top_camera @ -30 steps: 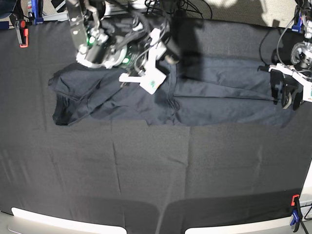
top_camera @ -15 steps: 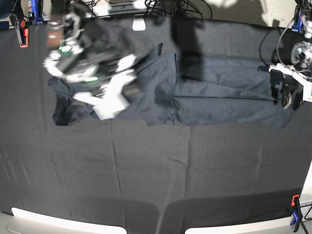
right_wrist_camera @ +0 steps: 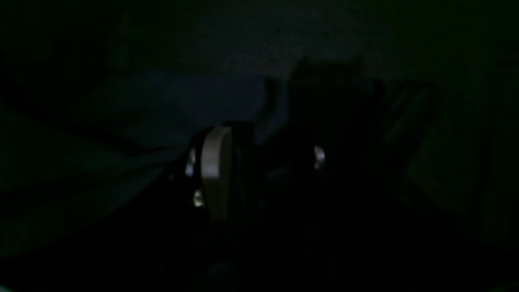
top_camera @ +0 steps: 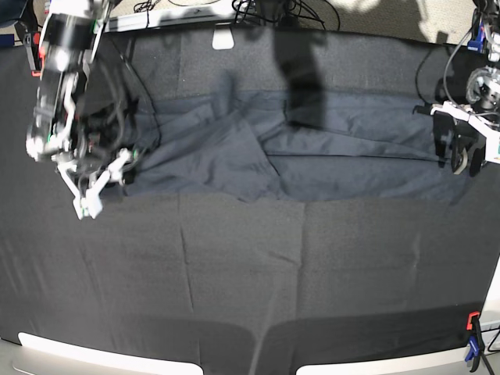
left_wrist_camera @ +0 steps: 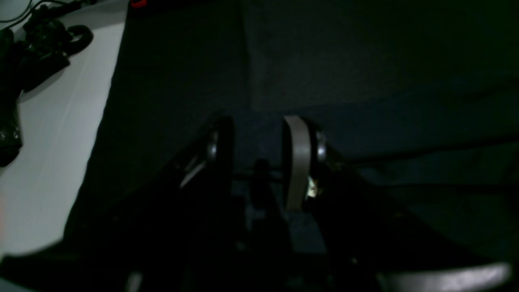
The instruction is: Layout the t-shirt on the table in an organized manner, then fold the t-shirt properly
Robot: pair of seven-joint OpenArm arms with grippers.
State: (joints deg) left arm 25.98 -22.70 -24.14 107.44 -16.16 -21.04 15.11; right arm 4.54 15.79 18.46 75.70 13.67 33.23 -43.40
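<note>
Our right hand [top_camera: 94, 183] has swung from above the middle of the t-shirt [top_camera: 258, 148] out to its far end at the base view's left. That side is still bunched, creased.

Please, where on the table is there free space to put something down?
The near half of the table is bare, from the t-shirt hem to the pale front rim. The far band is crowded: t-shirt across it, right gripper at one end, left gripper at the other.
</note>
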